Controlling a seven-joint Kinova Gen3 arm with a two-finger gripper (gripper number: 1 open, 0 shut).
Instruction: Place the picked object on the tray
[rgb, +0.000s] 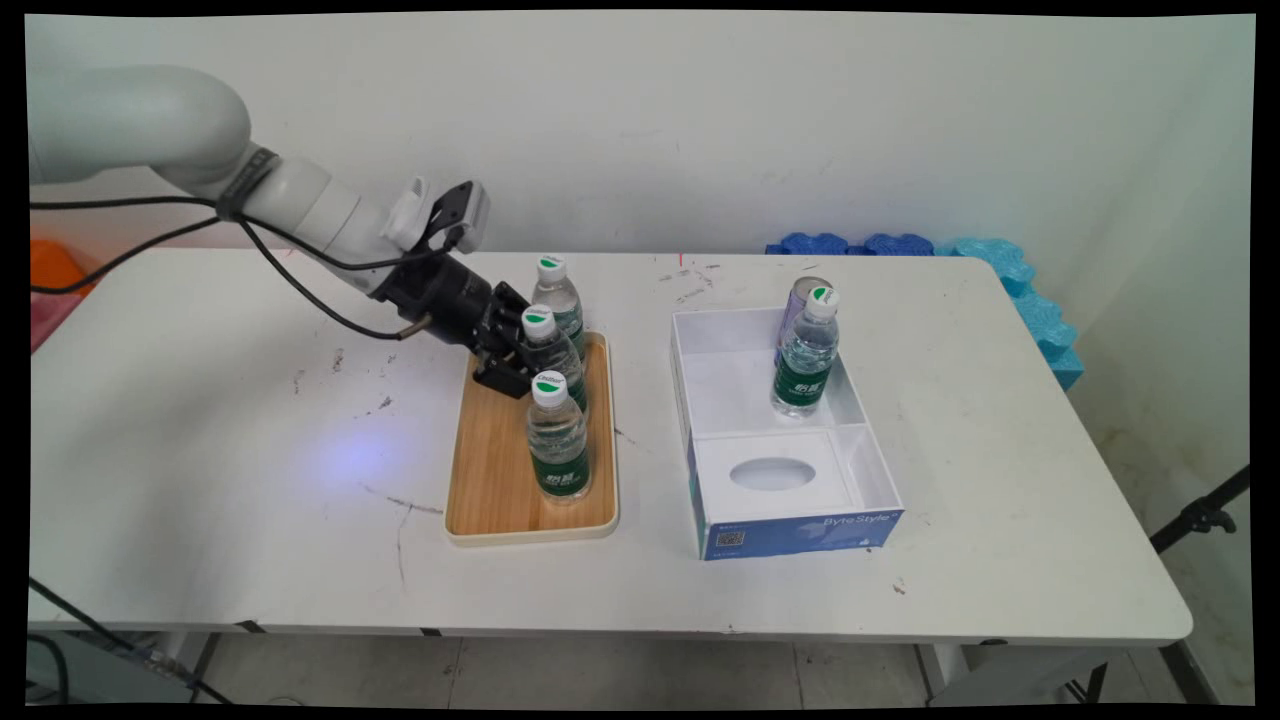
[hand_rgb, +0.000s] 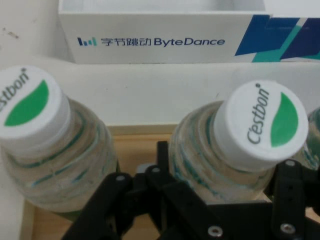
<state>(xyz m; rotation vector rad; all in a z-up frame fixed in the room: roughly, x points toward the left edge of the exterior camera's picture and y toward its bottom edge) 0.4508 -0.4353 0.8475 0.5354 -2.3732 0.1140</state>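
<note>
Two black fingers of the gripper (rgb: 515, 362) stand either side of the middle bottle (rgb: 548, 350), jaws spread around its body below the cap, whether they press I cannot tell. It stands upright on the wooden tray (rgb: 490, 470), one bottle (rgb: 558, 438) just nearer, another (rgb: 558, 295) just behind. Well off right, the white box (rgb: 700, 440) holds a fourth.

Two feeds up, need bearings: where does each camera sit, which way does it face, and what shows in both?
Main view: fixed above the table's near side, looking across to the wall; shows the arm and claw.
Hand view: on the hand, looking along the claw past bottle caps toward the box.
Shared: the claw's middle bottle, box, wooden tray.
</note>
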